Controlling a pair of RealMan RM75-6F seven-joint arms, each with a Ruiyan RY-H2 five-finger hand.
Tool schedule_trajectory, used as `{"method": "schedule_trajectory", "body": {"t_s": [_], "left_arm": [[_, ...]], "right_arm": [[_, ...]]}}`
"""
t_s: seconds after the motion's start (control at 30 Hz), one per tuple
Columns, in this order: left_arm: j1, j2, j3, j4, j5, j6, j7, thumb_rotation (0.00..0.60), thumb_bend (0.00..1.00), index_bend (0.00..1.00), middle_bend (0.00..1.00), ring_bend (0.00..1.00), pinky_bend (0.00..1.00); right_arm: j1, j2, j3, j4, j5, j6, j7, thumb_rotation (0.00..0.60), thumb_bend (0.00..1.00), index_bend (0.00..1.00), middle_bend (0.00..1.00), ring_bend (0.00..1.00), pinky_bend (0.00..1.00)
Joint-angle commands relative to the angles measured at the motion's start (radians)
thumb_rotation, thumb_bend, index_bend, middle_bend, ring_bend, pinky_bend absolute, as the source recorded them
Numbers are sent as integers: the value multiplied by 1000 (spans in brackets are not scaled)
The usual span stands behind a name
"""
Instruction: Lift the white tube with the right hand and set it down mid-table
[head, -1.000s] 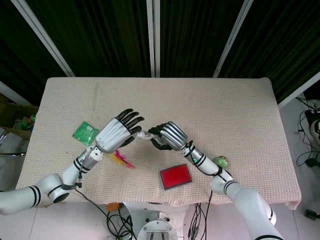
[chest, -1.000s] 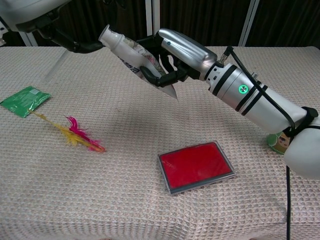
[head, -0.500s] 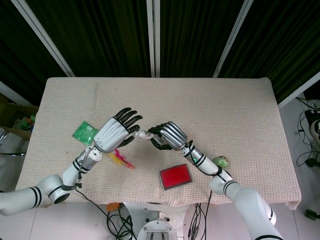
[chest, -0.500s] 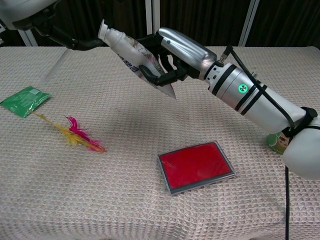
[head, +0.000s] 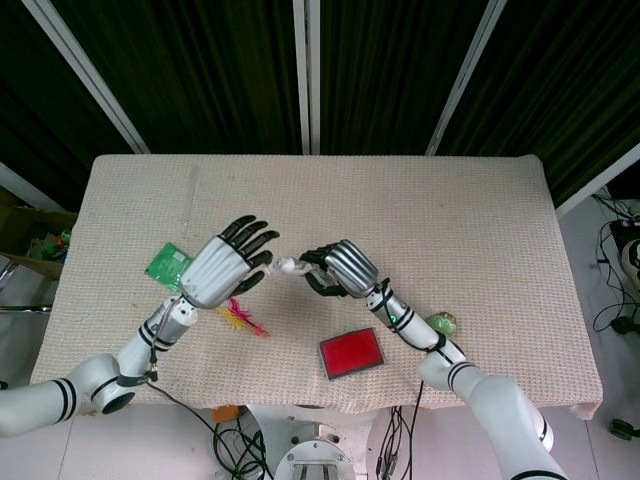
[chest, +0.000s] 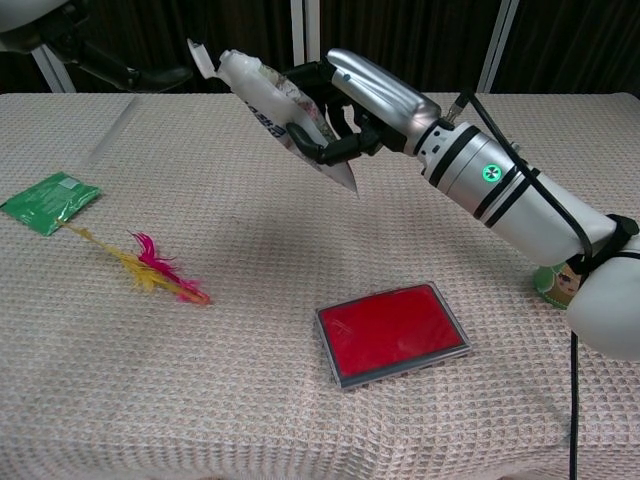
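My right hand (head: 341, 268) grips the white tube (head: 292, 266) and holds it in the air above the middle of the table. In the chest view the white tube (chest: 268, 102) points its cap up and to the left, its flat crimped end down, with the right hand (chest: 352, 104) wrapped around its lower half. My left hand (head: 225, 263) hovers just left of the cap with its fingers spread, holding nothing and not touching the tube. Only part of that hand's silver body and a dark finger show at the chest view's upper left.
A red flat case (chest: 393, 332) lies near the front edge below my right forearm. A pink-and-yellow feather (chest: 150, 268) and a green packet (chest: 50, 202) lie at the left. A small green round object (head: 441, 323) sits by my right elbow. The tablecloth (head: 450, 220) is woven beige.
My left hand has moved only slightly up and to the left, still near the tube's cap. My right hand has carried the tube slightly higher and rightward.
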Motion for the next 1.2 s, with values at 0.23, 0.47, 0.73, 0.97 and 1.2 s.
{"method": "schedule_trajectory", "body": {"t_s": [0.23,0.47,0.73,0.97,1.2], "left_arm": [[10,1,6,-9,-4,1,7,600,290,506,249,194,211],[14,-5,12,-14,0,3,8,600,290,506,249,194,211],[16,-2,8,-23,4,11,-1,600,289,503,248,194,211],[33,34,4,-67,9,35,0,600,266,402,248,194,210],[64,81,13,-122,-42,9,46,600,243,363,243,186,208]], "right_arm": [[-5,2,11,3,8,18,15,600,800,975,748,666,814],[-5,1,17,3,11,29,20,600,800,975,748,667,814],[-6,7,10,7,7,20,5,600,797,975,749,667,814],[6,90,-56,2,-39,-82,-177,600,793,972,735,663,813],[43,211,-60,-129,-18,-271,-520,600,719,870,665,612,722]]}}
